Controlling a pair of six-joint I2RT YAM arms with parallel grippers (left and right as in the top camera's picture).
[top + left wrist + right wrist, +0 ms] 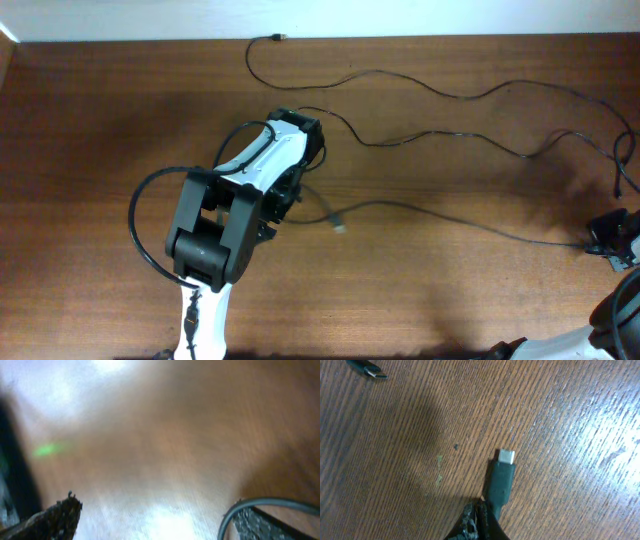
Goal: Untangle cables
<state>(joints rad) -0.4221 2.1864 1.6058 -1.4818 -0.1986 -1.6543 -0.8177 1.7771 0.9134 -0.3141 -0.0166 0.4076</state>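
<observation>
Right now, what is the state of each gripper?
Left gripper: open.
Right gripper: closed on the thin black cable with a silver plug.

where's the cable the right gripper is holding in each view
Overhead: the cable runs from mid-table to the right gripper at the right edge.
Left wrist: blurred; a grey cable arcs at lower right, cannot tell if it is the same one.
Right wrist: its plug end lies at centre, silver tip up.
Shared: the wood-grain table.
</observation>
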